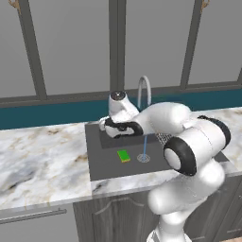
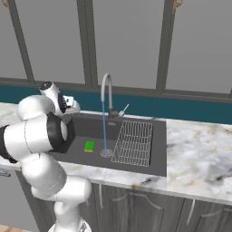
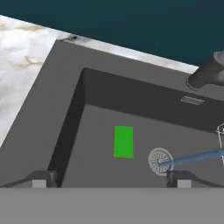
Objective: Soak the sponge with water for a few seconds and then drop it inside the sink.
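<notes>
Marble counter (image 1: 42,160) runs L of the sink (image 1: 101,165), w/ grey cabinet fronts (image 1: 113,215) below. Dark teal backsplash (image 1: 47,113) behind, tall window panes (image 1: 75,42) above that.

Moving R in left base view: gripper (image 1: 105,126) hangs over the sink's back-L part, above the basin, not touching anything. In hand view its two dark fingertips (image 3: 39,180) stand wide apart w/ nothing between them; basin floor shows in the gap.

Sponge (image 1: 124,156) lies flat on the basin floor, green face up, thin yellow edge visible on its near side in the base views. It sits just L of the drain (image 1: 143,158), near but apart from it. Same layout in right base view: sponge (image 2: 89,146) L of drain (image 2: 106,153). In hand view sponge (image 3: 123,141) is a plain green rectangle, between the fingertips and further out, well clear of both.

Water (image 1: 144,144) falls as a thin pale-blue stream from the gooseneck faucet (image 1: 143,90) straight onto the drain; it misses the sponge, which lies beside the stream.

R of the drain: wire rack (image 2: 132,142) fills the basin's R section. Faucet handle (image 2: 122,110) sticks out at the faucet base. More marble counter past the sink's R rim.
</notes>
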Controlling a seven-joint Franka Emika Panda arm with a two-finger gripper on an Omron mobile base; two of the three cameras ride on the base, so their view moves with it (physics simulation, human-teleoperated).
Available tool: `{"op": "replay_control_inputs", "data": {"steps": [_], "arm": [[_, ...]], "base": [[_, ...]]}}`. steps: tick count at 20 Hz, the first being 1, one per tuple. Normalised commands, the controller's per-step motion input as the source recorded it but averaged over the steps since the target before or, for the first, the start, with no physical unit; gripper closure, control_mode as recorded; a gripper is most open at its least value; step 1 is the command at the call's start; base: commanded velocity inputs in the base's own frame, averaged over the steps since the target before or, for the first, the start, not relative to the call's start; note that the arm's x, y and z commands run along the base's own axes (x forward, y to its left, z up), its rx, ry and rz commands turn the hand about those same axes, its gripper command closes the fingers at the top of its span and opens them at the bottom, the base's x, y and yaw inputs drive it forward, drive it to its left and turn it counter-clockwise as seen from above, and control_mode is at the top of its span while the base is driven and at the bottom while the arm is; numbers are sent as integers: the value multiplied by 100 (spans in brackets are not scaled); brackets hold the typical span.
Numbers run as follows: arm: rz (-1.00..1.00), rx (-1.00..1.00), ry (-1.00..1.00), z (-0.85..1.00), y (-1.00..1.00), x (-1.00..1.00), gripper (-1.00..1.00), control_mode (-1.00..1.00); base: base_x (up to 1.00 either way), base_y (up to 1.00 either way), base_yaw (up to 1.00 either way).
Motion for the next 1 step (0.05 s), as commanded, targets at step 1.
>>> {"op": "replay_control_inputs", "data": {"steps": [1], "arm": [[3,0,-9,45,0,-61,-100,-100]], "base": [[0,0,0]]}}
